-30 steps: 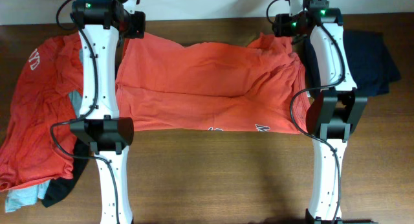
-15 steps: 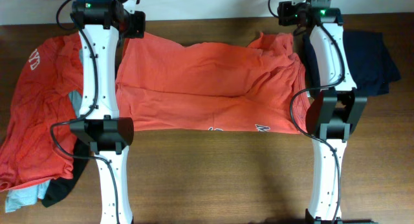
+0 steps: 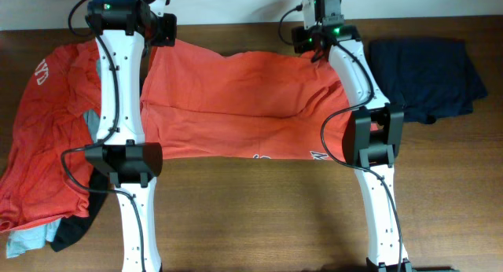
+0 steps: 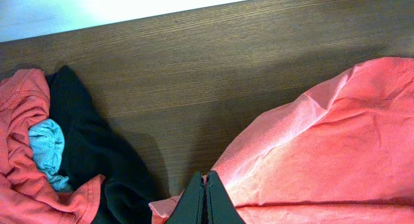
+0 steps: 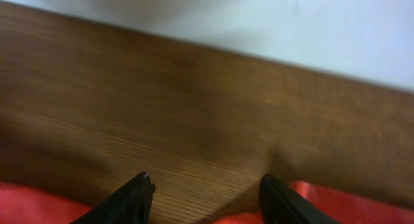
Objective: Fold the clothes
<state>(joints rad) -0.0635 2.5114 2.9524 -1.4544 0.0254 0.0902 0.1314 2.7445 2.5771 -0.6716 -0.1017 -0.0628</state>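
My right gripper [image 5: 206,179] now sits further left along the far edge of the orange T-shirt [image 3: 236,99] than a second ago. My forearm no longer crosses the navy garment [image 3: 432,75], which lies fully uncovered at the right.

Dark wooden tabletop [image 3: 259,217] being covered by clothes [image 3: 236,83] in three places

The middle is being taken up by a spread orange-red T-shirt [image 3: 244,107], with white lettering [image 3: 263,156] being shown at its near hem. The left end is being occupied by a heap: a second orange-red shirt [image 3: 39,146] is being laid over a black piece [image 3: 75,225] and a pale grey-blue piece [image 3: 27,239], both of which are being left showing at its near edge. The far right corner is being filled by a navy piece [image 3: 432,75], lying apart from the spread T-shirt. Bare wood is being left showing along the near side.
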